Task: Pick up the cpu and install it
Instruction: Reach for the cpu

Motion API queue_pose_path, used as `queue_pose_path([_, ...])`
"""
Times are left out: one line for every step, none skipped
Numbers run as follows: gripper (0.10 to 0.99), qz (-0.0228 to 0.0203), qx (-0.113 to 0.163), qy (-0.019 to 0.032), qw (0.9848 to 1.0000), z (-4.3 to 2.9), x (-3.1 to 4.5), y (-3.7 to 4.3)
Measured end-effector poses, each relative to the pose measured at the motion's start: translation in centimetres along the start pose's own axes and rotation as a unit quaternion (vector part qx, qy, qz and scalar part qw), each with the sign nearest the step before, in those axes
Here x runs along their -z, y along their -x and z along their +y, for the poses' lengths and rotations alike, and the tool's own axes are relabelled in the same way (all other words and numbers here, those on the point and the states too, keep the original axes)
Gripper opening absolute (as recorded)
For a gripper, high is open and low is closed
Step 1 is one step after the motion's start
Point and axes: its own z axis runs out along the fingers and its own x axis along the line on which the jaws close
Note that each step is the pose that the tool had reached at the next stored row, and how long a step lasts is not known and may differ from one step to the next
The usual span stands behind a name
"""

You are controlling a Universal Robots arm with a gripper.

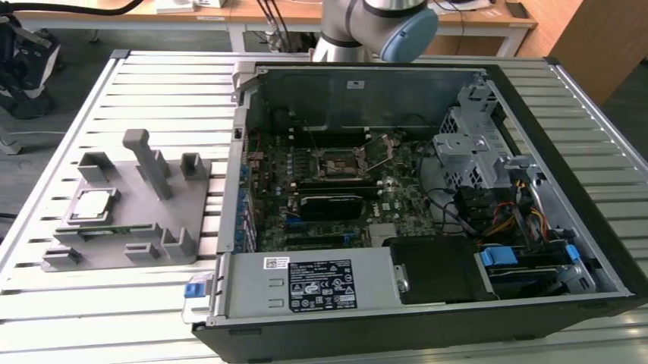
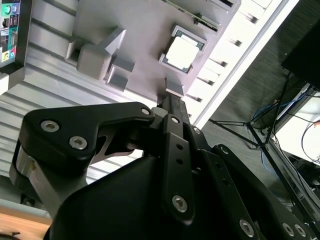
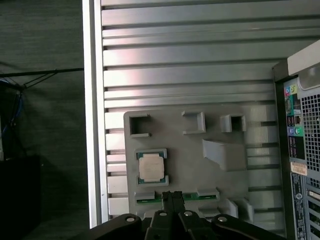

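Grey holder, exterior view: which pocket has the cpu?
The square framed pocket on the grey holder, toward the exterior view's left: the cpu lies flat in it, silver top up. No other shows one.

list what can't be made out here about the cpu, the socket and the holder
- cpu: markings on its top, too small in the exterior view, washed out in both wrist views.
- motherboard socket: whether it is empty, too small and dark in the exterior view.
- grey holder: one edge and a green strip, partly behind the gripper in the first wrist view.
- arm: cut off by the exterior view's top edge.
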Motion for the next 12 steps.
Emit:
queue_pose_path([0.106, 0.0000, 0.000, 0.0000, 1.0000, -0.01, 0.00, -0.24])
queue_pose_path([0.106, 0.0000, 0.000, 0.0000, 1.0000, -0.02, -0.01, -0.44])
queue_pose_path([0.106, 0.0000, 0.000, 0.0000, 1.0000, -0.04, -0.03, -0.65])
queue_pose_path([0.106, 0.0000, 0.000, 0.0000, 1.0000, -0.06, -0.04, -0.88])
queue_pose_path([0.106, 0.0000, 0.000, 0.0000, 1.0000, -0.08, -0.05, -1.09])
queue_pose_path([0.106, 0.0000, 0.000, 0.0000, 1.0000, -0.09, -0.06, -1.26])
queue_pose_path([0.106, 0.0000, 0.000, 0.0000, 1.0000, -0.10, -0.07, -1.42])
queue_pose_path([0.106, 0.0000, 0.000, 0.0000, 1.0000, -0.11, -0.07, -1.58])
queue_pose_path([0.106, 0.0000, 0.000, 0.0000, 1.0000, -0.12, -0.09, -1.75])
queue_pose_path([0.106, 0.0000, 0.000, 0.0000, 1.0000, -0.13, -0.10, -1.91])
queue_pose_path([0.106, 0.0000, 0.000, 0.0000, 1.0000, -0.14, -0.11, -2.06])
queue_pose_path([0.106, 0.0001, 0.000, -0.0001, 1.0000, -0.15, -0.11, -2.21])
